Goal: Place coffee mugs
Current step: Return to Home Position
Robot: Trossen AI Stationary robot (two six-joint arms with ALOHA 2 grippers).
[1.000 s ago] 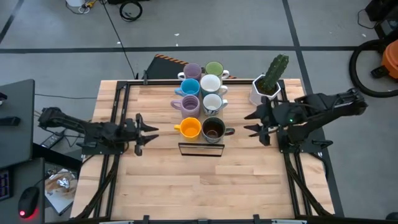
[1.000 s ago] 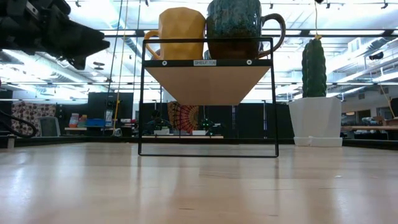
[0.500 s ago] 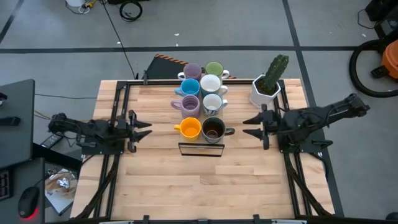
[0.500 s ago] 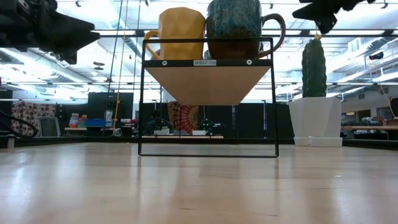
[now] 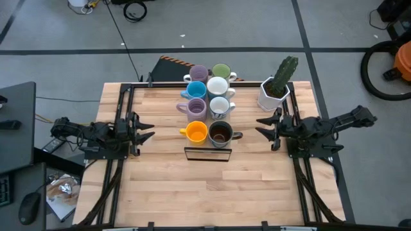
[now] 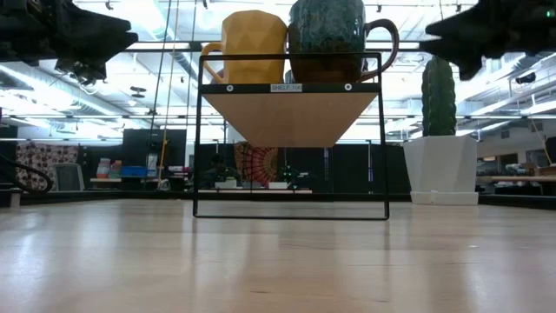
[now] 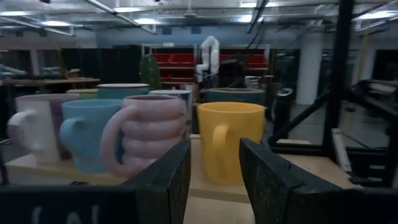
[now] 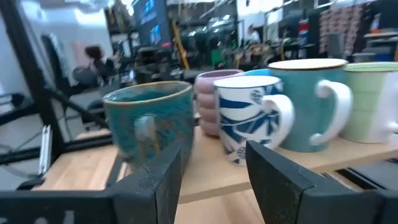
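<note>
Eight mugs stand on their bases in two rows on a raised wooden shelf (image 5: 207,153): lilac (image 5: 198,72), green (image 5: 221,71), light blue (image 5: 196,89), white (image 5: 217,86), lilac (image 5: 196,108), white (image 5: 219,106), orange (image 5: 196,132) and dark (image 5: 220,133). My left gripper (image 5: 144,128) hangs open to the left of the shelf, facing the orange mug (image 7: 229,140) and the ribbed lilac mug (image 7: 152,134). My right gripper (image 5: 262,125) hangs open on the shelf's right, facing the dark mug (image 8: 149,118) and a white mug with a blue pattern (image 8: 249,124). Both touch nothing.
A white faceted pot with a green cactus (image 5: 277,86) stands at the table's far right, just beyond my right arm. The shelf sits on a thin black wire frame (image 6: 291,209) above the wooden table top (image 5: 205,192). Metal rails run along both table sides.
My left gripper has drawn back a little toward the table's left edge. My right gripper has come down to about the height of the mugs and its arm has folded lower. Both have stayed open. The mugs have kept still.
</note>
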